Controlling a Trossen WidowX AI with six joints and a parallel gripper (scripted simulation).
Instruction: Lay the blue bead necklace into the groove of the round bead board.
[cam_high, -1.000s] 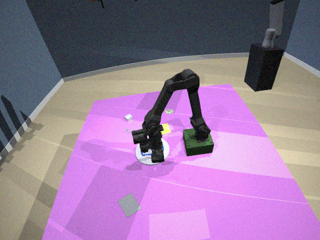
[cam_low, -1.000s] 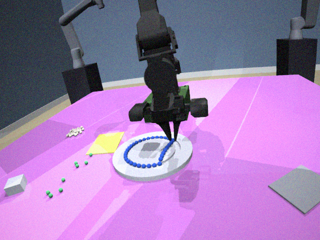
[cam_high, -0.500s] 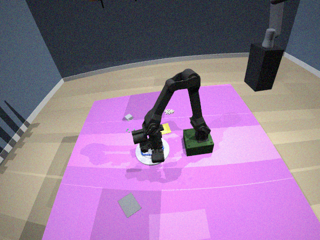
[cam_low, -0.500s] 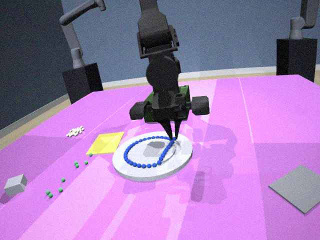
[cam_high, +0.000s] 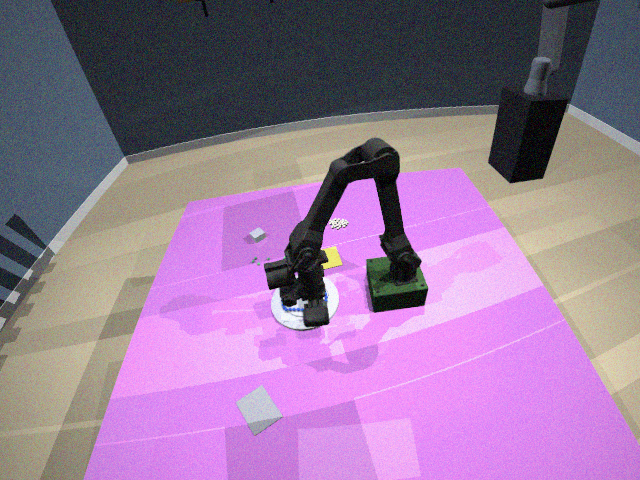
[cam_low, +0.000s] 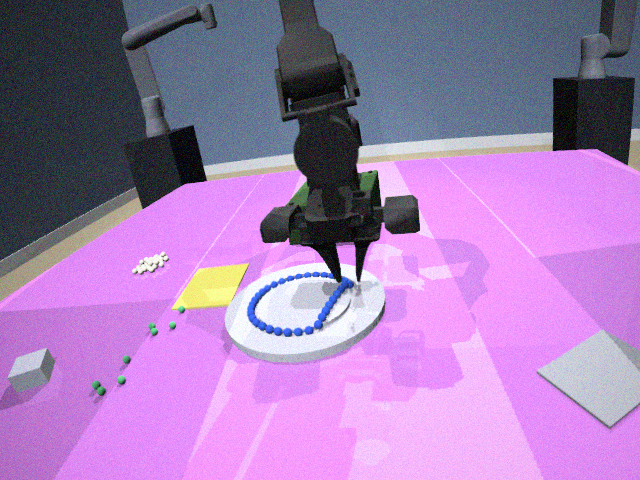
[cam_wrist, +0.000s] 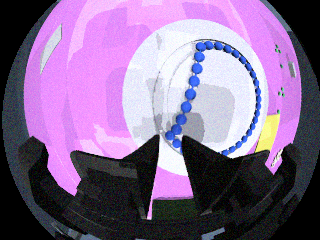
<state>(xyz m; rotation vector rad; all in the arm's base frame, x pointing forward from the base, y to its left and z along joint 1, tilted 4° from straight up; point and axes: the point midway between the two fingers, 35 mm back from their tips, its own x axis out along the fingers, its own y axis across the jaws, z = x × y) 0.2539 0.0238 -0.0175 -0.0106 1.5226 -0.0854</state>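
The round white bead board (cam_low: 289, 352) (cam_high: 279, 314) (cam_wrist: 143, 94) lies on the pink table in front of the arm's base. The blue bead necklace (cam_low: 268, 326) (cam_high: 292, 308) (cam_wrist: 256, 94) lies on the board as a closed loop. Its left side follows the circular groove (cam_low: 345, 305), and its other strand cuts straight across the board's middle. My gripper (cam_low: 346, 279) (cam_wrist: 171, 139) points straight down at the loop's right end. Its fingertips stand slightly apart on either side of the end beads, near the board's surface. The top view hides the fingertips behind the wrist.
A yellow square (cam_low: 211, 285) (cam_high: 331, 256) lies just left of the board, with loose green beads (cam_low: 124, 359) (cam_high: 255, 260), a white bead pile (cam_low: 149, 263) (cam_high: 338, 223) and a grey cube (cam_low: 31, 369) (cam_high: 256, 235) beyond. A grey flat plate (cam_low: 594, 377) (cam_high: 258, 410) lies apart. The green arm base (cam_high: 395, 294) stands behind the board.
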